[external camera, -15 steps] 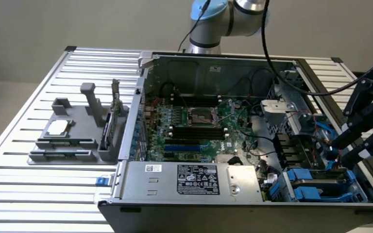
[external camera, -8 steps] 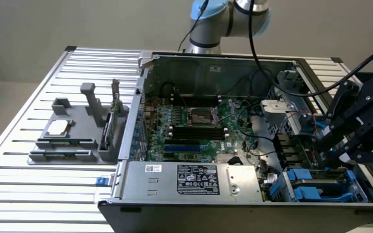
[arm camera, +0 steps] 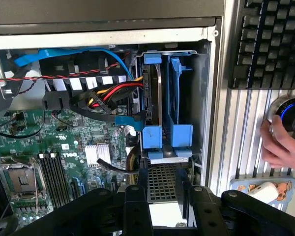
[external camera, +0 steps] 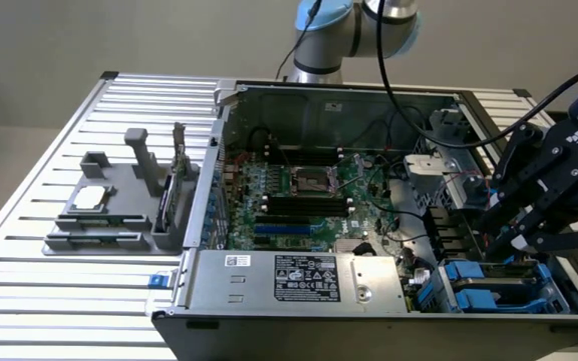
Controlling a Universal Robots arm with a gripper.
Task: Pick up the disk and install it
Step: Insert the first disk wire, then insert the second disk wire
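Ribbed metal table (external camera: 28, 301) is carrying the open computer case (external camera: 319, 98); we are seeing our gripper (arm camera: 161, 191) part open and empty near blue plastic bays (arm camera: 167, 137).

Blue drive frames (arm camera: 162, 135), green motherboard (arm camera: 64, 142), black tool (arm camera: 160, 196), silver-grey ribbed table (external camera: 28, 301)

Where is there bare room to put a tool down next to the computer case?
The slatted table is bare in front of the grey parts holder and behind it. Inside the case it is crowded: motherboard, cables, and the gripper over the blue drive bay.
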